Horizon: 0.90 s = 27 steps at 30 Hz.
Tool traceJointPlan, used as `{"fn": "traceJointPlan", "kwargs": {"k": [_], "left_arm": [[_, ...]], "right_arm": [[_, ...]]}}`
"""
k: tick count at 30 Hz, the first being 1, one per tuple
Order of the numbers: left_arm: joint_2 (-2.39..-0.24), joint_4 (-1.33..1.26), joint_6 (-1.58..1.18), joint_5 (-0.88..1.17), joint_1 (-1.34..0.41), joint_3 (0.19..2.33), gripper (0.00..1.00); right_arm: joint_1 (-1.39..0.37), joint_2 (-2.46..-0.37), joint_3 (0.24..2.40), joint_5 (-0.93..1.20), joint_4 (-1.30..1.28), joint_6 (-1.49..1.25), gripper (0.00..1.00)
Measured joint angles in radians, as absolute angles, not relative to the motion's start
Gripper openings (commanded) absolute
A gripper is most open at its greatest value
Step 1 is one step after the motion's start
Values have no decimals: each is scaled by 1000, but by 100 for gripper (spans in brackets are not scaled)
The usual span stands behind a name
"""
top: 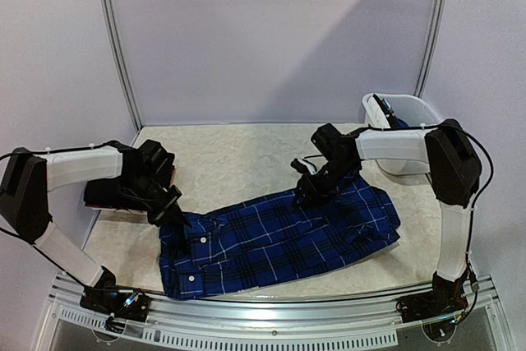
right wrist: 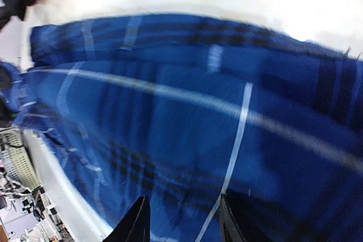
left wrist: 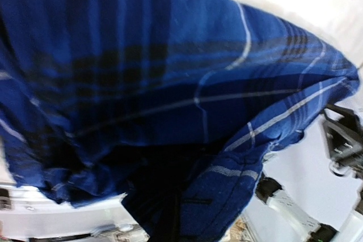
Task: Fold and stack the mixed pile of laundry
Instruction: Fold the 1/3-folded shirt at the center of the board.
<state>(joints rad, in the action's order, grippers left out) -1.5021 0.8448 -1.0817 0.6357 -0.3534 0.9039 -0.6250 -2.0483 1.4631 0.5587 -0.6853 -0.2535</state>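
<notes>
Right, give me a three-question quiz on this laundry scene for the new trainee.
1. True or false: the blue plaid shirt lies inside the white basket.
2. Where does the basket stand? A: at the far right corner of the table. B: at the near left corner. C: on top of the shirt.
3. Fill in: the left gripper is shut on the ___, while the right gripper is open.
Key: 1 false, the shirt is spread out on the table; 2 A; 3 blue plaid shirt.
</notes>
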Motion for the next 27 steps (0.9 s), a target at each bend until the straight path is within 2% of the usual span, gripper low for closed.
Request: {"fn": "traceJointPlan", "kwargs": {"k": [7, 17, 23, 27], "left_arm": [[-1574, 986, -918, 507, -348, 1000, 4], [-1626, 1053, -818, 398, -348, 1040, 8], [-1662, 1079, -772, 366, -359, 1088, 21], [-1692, 1147, -729, 269, -399, 1199, 47]], "right_arm": [[-581, -1926, 1423, 597, -614, -315, 43], [-487, -1957, 1393, 524, -585, -340, 42], [-467, -2053, 1396, 437, -591, -348, 42], [-463, -2061, 1396, 405, -600, -354, 42]]}}
